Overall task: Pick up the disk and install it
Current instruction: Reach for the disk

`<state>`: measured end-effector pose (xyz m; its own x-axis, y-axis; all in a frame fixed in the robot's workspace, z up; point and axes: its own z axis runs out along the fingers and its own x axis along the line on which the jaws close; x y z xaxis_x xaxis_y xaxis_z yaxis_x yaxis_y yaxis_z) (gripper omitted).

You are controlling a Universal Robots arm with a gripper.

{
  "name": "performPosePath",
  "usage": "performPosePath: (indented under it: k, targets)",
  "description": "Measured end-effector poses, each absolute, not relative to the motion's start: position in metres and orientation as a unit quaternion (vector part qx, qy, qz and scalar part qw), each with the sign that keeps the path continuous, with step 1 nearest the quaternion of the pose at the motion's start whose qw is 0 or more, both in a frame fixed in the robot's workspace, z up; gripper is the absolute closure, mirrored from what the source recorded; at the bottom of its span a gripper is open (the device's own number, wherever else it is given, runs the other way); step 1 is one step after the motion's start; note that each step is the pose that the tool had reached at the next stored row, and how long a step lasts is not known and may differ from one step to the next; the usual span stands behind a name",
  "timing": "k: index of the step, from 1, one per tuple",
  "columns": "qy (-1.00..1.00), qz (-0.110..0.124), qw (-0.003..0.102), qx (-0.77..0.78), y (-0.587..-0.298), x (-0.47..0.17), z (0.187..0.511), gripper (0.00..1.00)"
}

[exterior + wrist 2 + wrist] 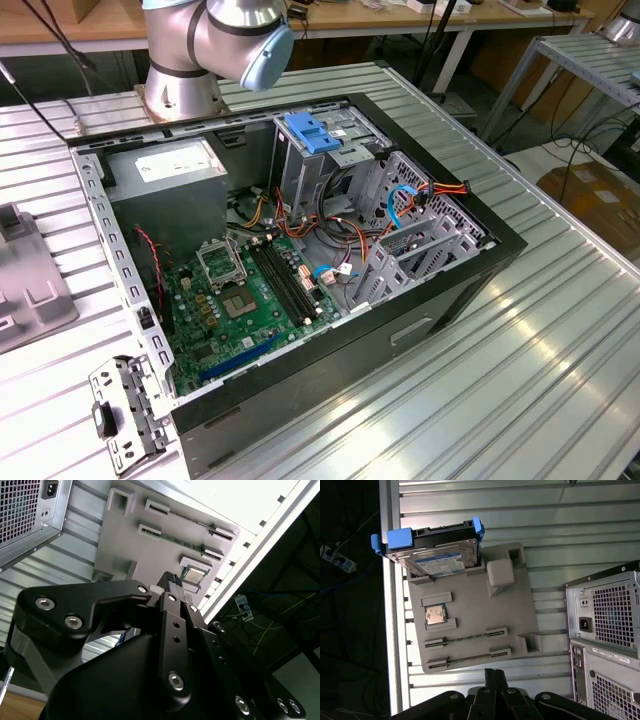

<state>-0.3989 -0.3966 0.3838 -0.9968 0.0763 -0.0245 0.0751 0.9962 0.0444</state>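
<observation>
First wrist view: no pickup yet, with disk (442,556) lying in grey holder (470,630) on tabletop (545,515), end effector (492,673) apart, seemingly clenched empty.

Print on the disk (439,563) label and the power-supply sticker (170,164) is unreadable.

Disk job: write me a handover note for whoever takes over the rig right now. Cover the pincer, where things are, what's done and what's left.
Pincer: shut, holding nothing, over one edge of the grey tray.
Disk: sits on the tray at the corner farthest from the pincer, untouched.
Computer case: open on the table beside the tray, with the blue latch on top of its metal cage.
Done: nothing that shows.
Left: pick-up and install, both.
</observation>
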Motion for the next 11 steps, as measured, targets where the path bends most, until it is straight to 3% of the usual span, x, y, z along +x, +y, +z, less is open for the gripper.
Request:
performPosePath:
  k: [11]
  targets:
    - [0.999,0.022,0.013,0.038,-0.395,-0.419,0.382,0.89]
